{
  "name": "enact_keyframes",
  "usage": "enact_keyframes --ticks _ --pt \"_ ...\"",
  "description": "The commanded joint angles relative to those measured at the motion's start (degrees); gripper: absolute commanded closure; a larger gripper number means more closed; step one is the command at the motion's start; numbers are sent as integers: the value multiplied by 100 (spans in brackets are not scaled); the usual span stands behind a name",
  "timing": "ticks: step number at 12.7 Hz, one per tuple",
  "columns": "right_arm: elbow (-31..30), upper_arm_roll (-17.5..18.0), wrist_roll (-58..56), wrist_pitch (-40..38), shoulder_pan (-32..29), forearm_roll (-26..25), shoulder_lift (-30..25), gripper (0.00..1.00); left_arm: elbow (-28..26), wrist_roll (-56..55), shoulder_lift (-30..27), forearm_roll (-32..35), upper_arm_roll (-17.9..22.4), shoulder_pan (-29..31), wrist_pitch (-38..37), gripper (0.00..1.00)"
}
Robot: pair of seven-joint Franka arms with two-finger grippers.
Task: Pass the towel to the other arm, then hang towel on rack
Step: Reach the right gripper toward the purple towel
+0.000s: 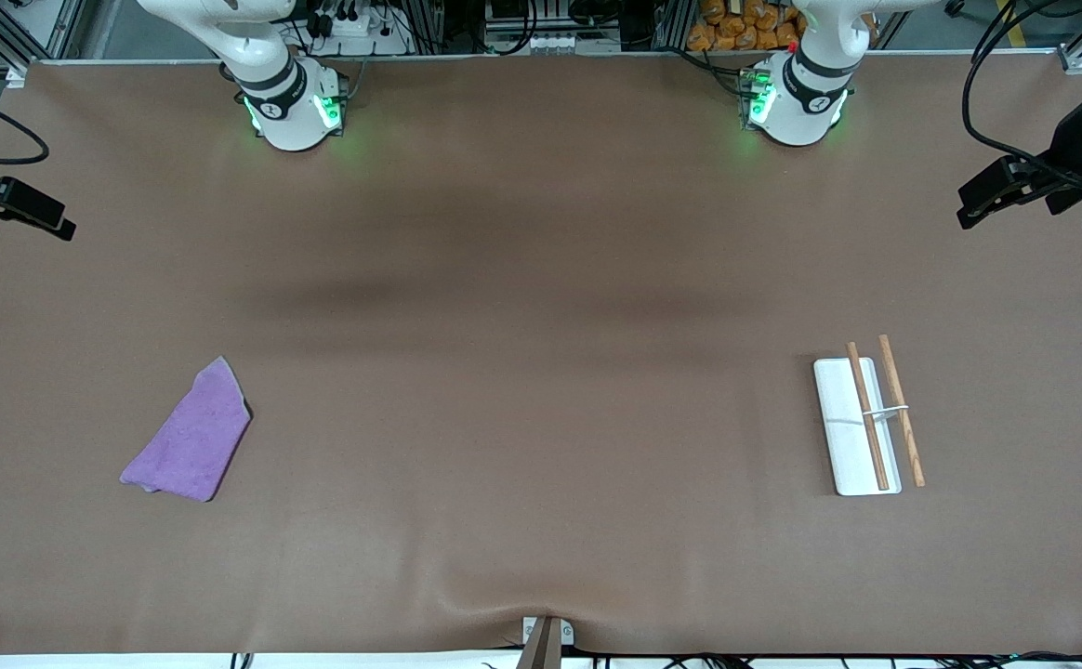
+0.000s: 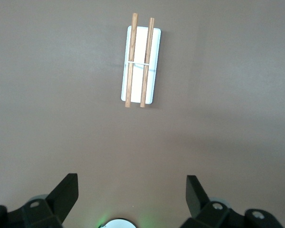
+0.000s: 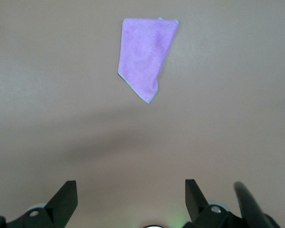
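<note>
Front view: I see the towel (image 1: 190,434) flat on the table (image 1: 541,279), well apart from the rack (image 1: 862,426), untouched; nothing is done yet. Left wrist view: my left gripper (image 2: 132,197) hangs open over bare table near the rack. Right wrist view: my right gripper (image 3: 130,197) hangs open, empty, near the towel.

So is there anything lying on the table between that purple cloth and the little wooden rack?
Nothing visible. The towel lies toward the right arm's end, the rack toward the left arm's end, with only bare table between them.
</note>
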Motion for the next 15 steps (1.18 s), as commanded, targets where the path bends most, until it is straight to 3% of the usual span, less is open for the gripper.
enact_keyframes --ticks 1,9,15 --pt "24 42 18 -76 -57 80 -84 0 43 132 14 -69 35 -2 -102 0" --pt "16 25 -8 -15 -75 -34 21 0 60 132 41 -77 27 -2 -67 0" --pt "33 25 -404 898 -312 -201 872 0 69 132 102 -77 35 6 -14 0"
